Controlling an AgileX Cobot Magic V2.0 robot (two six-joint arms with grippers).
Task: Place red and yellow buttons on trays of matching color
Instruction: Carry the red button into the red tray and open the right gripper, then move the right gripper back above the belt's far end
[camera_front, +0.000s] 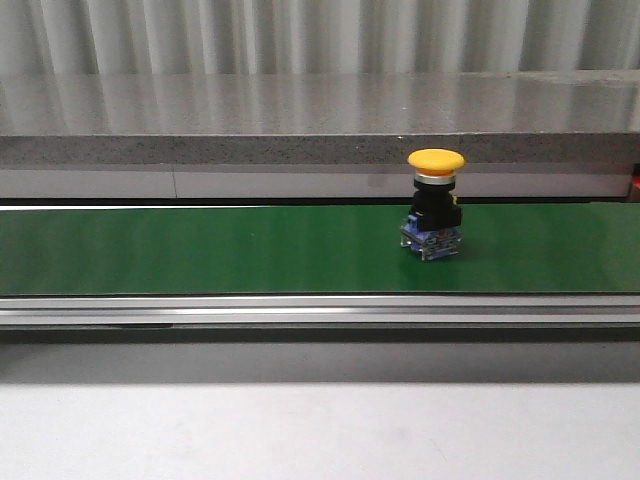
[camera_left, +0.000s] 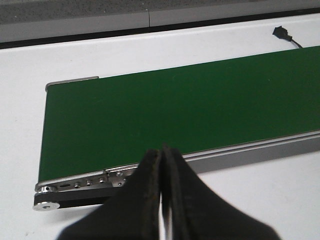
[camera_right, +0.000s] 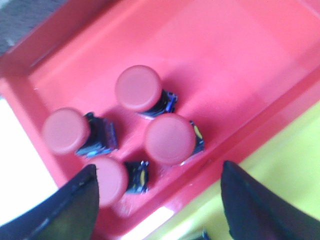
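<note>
Green belt (camera_front: 200, 250), one yellow button (camera_front: 435, 205) upright on it
My right gripper (camera_right: 157, 200) spread over red tray (camera_right: 240, 60), left gripper (camera_left: 162, 200) pressed together; next I pick yellow

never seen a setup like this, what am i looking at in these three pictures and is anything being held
This is a two-armed robot sorting push buttons by colour. The front view looks forward over a green conveyor belt, where one yellow mushroom-head button stands upright. The other two pictures come from cameras on the wrists. The left wrist view shows the left gripper with its black fingers pressed together, holding nothing, above the belt's end. The right wrist view shows the right gripper open and empty over a red plastic tray holding four red mushroom-head buttons. A yellow-green surface beside it may be the yellow tray.
</note>
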